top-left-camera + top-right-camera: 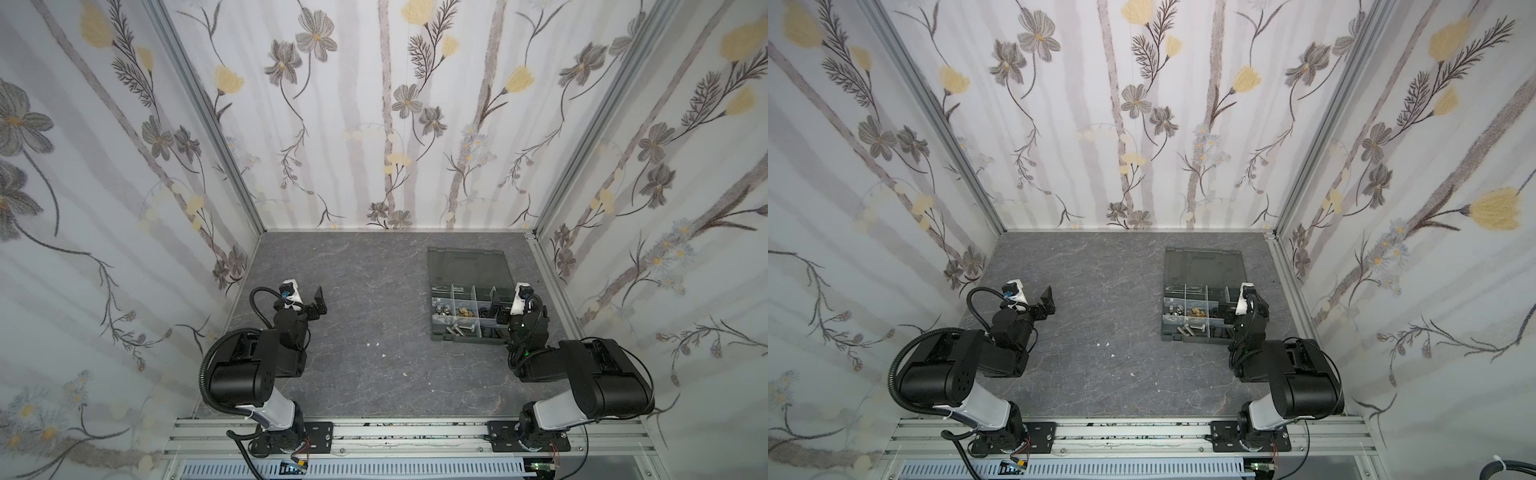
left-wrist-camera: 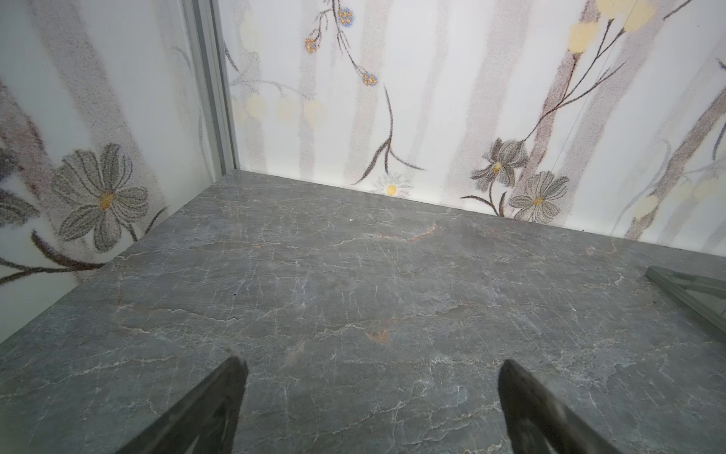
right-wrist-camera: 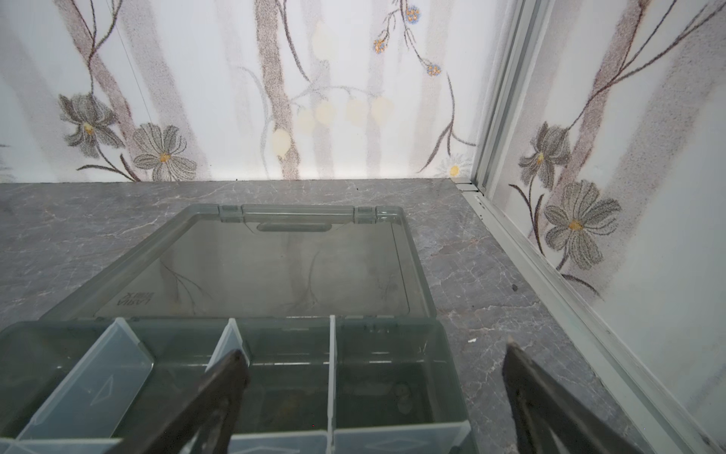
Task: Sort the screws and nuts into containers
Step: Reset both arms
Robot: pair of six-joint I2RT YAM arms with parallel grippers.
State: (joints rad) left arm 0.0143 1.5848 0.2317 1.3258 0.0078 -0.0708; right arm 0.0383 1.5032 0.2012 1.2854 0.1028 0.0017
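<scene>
The containers are the compartments of a dark grey organizer box [image 1: 469, 340] [image 1: 1196, 338] at the table's right, its lid [image 1: 469, 266] [image 3: 283, 267] lying open flat behind it. Silver screws [image 1: 459, 331] [image 1: 1192, 330] lie in a front compartment. Brass nuts [image 1: 467, 312] [image 1: 1198, 311] and silver nuts [image 1: 444, 309] fill middle ones, and dark pieces [image 1: 484, 311] sit beside them. My right gripper [image 1: 498, 309] [image 1: 1229, 307] [image 3: 373, 351] hangs open over the box's right end, above a back compartment [image 3: 393, 377], holding nothing. My left gripper [image 1: 320, 302] [image 1: 1048, 303] [image 2: 371, 365] is open over bare table at the left.
Small white specks [image 1: 376, 344] lie on the grey marbled table. Flower-patterned walls enclose three sides, and the right wall's metal rail [image 3: 550, 267] runs close beside the box. A corner of the lid [image 2: 691, 291] shows in the left wrist view.
</scene>
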